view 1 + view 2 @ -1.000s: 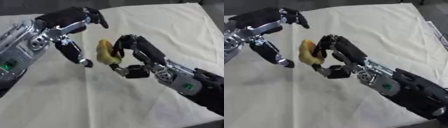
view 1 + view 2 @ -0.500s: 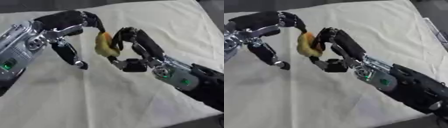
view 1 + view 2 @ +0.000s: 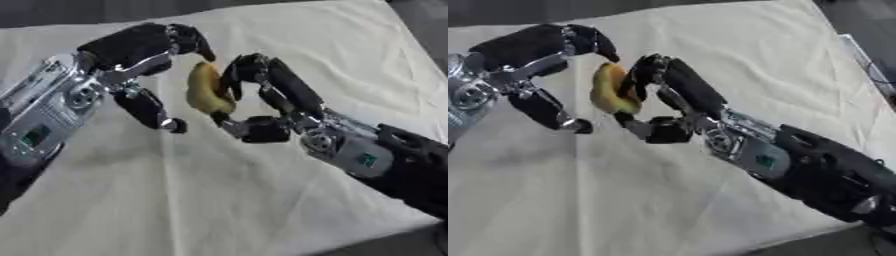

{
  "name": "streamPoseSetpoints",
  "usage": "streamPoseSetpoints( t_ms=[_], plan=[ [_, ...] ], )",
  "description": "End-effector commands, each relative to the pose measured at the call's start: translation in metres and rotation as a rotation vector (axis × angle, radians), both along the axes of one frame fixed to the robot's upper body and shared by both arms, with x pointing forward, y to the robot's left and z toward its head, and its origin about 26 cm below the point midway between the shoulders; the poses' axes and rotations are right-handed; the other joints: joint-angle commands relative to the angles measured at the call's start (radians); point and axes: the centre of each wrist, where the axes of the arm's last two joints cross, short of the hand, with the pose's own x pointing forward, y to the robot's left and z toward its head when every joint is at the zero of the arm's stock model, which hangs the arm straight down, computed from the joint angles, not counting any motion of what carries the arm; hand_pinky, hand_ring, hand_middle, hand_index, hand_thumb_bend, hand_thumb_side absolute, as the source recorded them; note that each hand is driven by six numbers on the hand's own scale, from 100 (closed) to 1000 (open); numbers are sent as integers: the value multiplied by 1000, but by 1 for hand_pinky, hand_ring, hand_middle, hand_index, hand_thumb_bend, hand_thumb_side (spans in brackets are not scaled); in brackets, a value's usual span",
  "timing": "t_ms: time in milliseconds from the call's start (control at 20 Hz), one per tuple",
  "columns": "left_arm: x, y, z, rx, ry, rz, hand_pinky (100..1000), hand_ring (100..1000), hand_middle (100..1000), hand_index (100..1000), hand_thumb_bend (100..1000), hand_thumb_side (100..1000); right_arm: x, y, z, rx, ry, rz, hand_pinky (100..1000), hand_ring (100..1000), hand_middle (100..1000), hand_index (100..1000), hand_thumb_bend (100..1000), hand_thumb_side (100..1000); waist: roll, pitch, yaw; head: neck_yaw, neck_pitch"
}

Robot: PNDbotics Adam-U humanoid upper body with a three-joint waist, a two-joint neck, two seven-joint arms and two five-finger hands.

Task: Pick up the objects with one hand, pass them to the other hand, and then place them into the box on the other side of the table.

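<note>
Showing matt, slightly waxy yellow skin with duller brown patches: a stubby, lumpy object, pinched in the curled fingers of the right hand [image 3: 262, 95]. Looking like hard black plastic with a faint satin sheen, the shells of that hand; gleaming as brushed silver metal, the joints and wrist housing behind it. Wearing the same black plastic over bright metal links, the left hand [image 3: 144, 47], fingertips just beside the object's top. Lying beneath both hands, wrinkling softly: a cream cloth [image 3: 219, 200], matt and finely woven, creased along fold lines.
</note>
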Motion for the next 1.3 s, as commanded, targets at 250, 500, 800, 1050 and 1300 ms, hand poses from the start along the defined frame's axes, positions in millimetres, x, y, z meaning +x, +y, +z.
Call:
streamPoseSetpoints(
  t_ms=[250, 500, 800, 1050, 1300],
  plan=[
    [-1, -3, 9, -48, -36, -5, 776, 802, 774, 813, 700, 100, -1, -3, 7, -18, -12, 7, 509, 612, 306, 419, 245, 100, 6, -37, -3, 5, -13],
    [-4, -6, 11, -119, -19, -74, 769, 794, 760, 800, 679, 100, -2, -5, 6, -21, -8, 9, 506, 612, 306, 416, 245, 100, 7, -34, -3, 6, -16],
    [-3, -7, 10, -139, 0, -119, 754, 772, 692, 747, 608, 100, -2, -5, 5, -21, -10, 9, 510, 612, 305, 414, 247, 100, 7, -32, -7, 7, -13],
    [-4, -9, 9, -133, 13, -155, 746, 767, 685, 734, 482, 100, -3, -5, 5, -19, -8, 12, 513, 612, 305, 413, 247, 100, 8, -32, -9, 7, -11],
    [-1, -9, 6, -102, 44, -173, 748, 764, 652, 708, 385, 100, -3, -6, 4, -19, -11, 9, 516, 612, 305, 412, 247, 100, 7, -34, -11, 7, -7]
  ],
)
